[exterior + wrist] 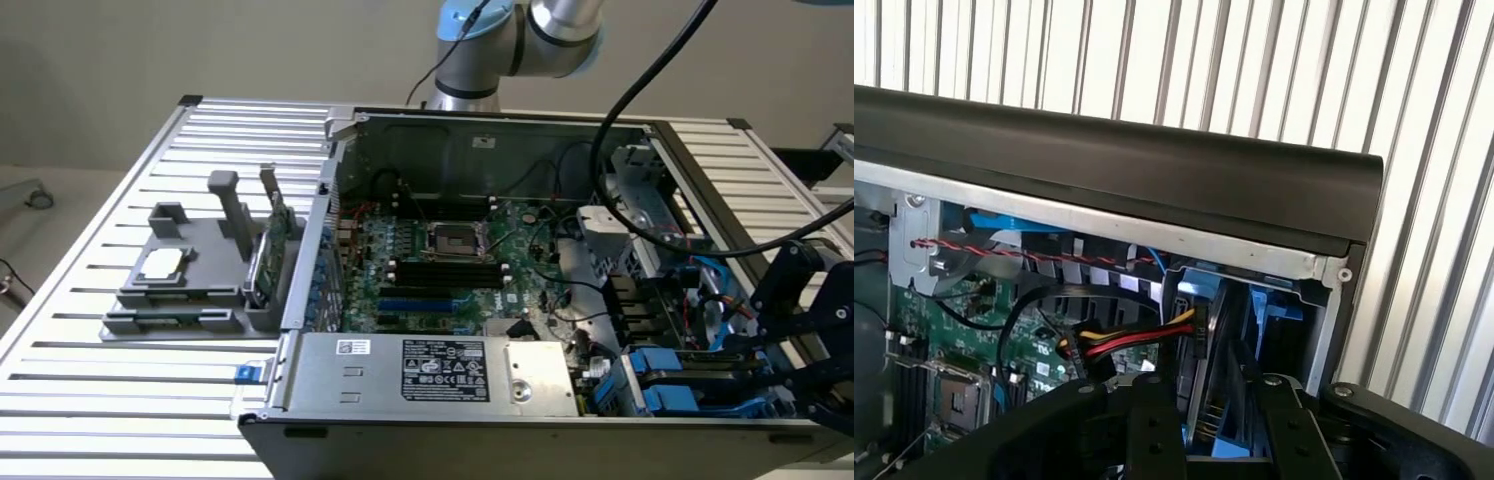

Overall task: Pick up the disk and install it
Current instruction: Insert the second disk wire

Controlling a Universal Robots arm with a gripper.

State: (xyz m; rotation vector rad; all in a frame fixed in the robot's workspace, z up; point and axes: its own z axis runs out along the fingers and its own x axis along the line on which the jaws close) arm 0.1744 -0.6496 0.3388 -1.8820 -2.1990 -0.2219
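Over at the exterior view's right edge, my claw (781, 335) hangs low above the bay (638, 300) in the near right corner of the open case (344, 190). The blue-framed disk (663, 366) sits in that bay on edge, just to the exterior view's left of the claw and a little below it. From this side I cannot make out how wide the claw stands. My arm (527, 35) shows its silver and blue joints beyond the case's far wall. Its claw end reaches in from the exterior view's right, tilted down toward the bay. A black cable (634, 85) loops across from above. The board (441, 250) lies flat in the middle of the case, and the supply (441, 370) sits along its near wall. Well apart, to the exterior view's left, a grey stand (187, 290) rests on the slatted table (120, 420).

Seen from my wrist, the claw (1216, 388) stands partly open, astride the disk (1206, 405). One black finger (1152, 420) is on each side of its grey edge, with blue plastic showing between them. I see nothing lifted, and whether either finger touches the disk I cannot tell. The disk stands upright in the bay, near the case's black rim (1154, 170). Red, yellow and black wires (1124, 345) run to a plug just beside it. The board (944, 360) lies on the wires' other side from the disk.
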